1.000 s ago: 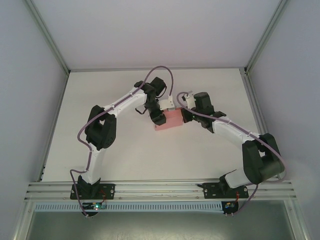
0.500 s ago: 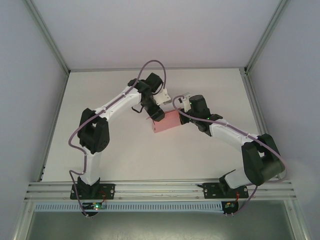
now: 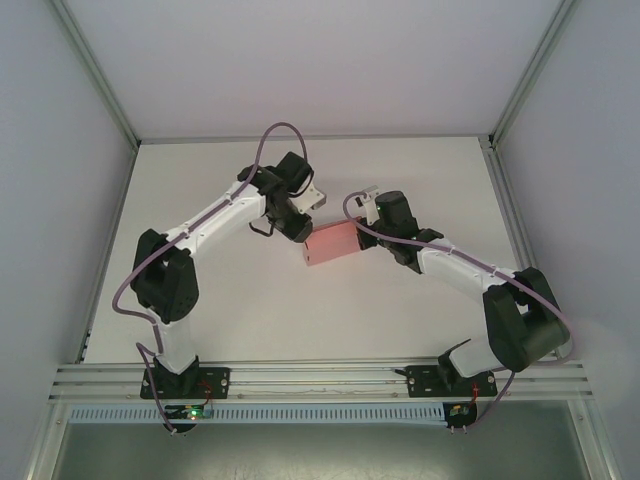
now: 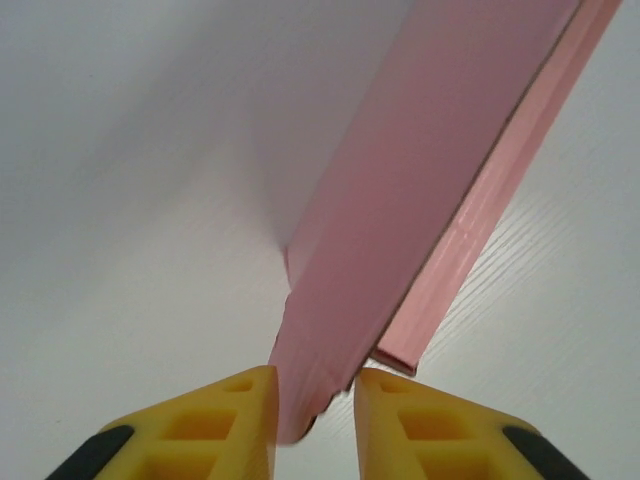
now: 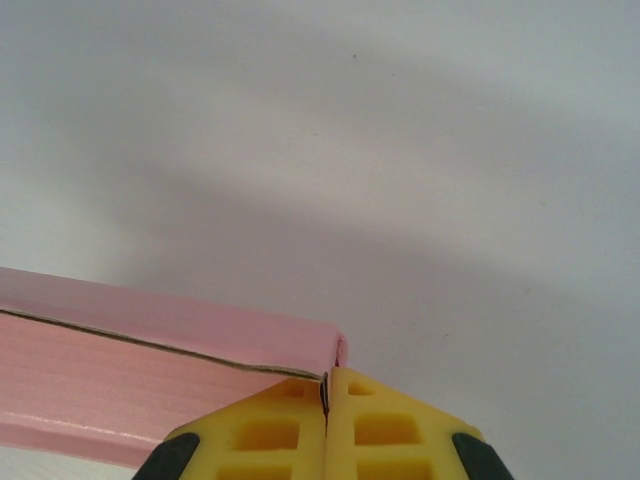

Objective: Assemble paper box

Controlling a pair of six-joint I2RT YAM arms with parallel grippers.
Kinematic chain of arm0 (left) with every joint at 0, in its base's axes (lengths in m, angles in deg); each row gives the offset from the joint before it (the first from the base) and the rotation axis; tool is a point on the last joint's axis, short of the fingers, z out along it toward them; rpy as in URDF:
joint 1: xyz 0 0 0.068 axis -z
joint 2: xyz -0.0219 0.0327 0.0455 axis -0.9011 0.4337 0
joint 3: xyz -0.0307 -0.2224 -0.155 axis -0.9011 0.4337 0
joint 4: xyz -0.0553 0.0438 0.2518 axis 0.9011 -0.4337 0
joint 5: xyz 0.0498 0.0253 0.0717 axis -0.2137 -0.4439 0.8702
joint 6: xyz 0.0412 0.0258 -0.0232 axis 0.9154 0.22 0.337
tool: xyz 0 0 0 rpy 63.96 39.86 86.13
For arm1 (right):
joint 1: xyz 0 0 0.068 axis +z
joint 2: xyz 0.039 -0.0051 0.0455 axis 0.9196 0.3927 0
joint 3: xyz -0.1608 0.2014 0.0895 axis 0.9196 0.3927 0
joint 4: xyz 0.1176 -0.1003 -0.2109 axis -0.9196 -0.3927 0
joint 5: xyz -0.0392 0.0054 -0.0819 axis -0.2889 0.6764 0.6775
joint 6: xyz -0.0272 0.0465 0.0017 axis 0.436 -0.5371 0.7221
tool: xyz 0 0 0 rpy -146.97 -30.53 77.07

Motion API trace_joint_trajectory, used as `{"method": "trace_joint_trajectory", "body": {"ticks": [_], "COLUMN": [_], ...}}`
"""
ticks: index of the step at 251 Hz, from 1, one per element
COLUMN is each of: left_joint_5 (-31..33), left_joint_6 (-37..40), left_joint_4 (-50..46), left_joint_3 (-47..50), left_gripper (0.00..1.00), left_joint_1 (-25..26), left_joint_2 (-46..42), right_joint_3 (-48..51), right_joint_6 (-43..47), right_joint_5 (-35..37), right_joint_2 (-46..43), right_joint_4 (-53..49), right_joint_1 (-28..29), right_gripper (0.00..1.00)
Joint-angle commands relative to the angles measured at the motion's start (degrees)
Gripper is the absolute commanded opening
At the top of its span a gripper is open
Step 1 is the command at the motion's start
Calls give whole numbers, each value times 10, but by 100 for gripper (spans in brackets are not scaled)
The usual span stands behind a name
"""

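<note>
**benchrat:** You're running in a robotics lab, mate. That's a purpose-built test cell.

**servo_sam:** Agreed, your overhead cam gives it away. You've got a bare white table [image 3: 250, 300] boxed in by plain pale panels [image 3: 300, 60]. There's an aluminium extrusion rail [image 3: 320, 375] along the near edge, with the left arm [image 3: 215, 215] and right arm [image 3: 460, 265] bolted on side by side. Purple cables [image 3: 275, 135] loop along both.
</note>
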Motion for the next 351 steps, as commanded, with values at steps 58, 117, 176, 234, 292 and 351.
{"method": "trace_joint_trajectory", "body": {"ticks": [58,117,176,234,292,351], "left_joint_5": [-5,-56,-102,-90,-67,0], "left_joint_6": [-77,-219,-353,-443,-470,-329], "left_joint_4": [-47,-108,-93,-29,28,7], "left_joint_3": [-68,-136,-153,-128,-57,-27], "left_gripper": [0,0,0,0,0,0], "left_joint_1": [-3,-11,-12,-6,2,22], "left_joint_2": [52,89,102,101,85,72], "right_joint_3": [16,36,73,95,101,114], "right_joint_6": [-4,-6,-55,-71,-89,-66], "right_joint_5": [26,140,202,200,200,213], "right_joint_2": [-5,-17,-16,-23,-30,-34], "right_joint_4": [-49,-53,-29,-13,-9,-9], "right_joint_1": [13,67,108,116,122,122], "right_gripper": [0,0,0,0,0,0]}}
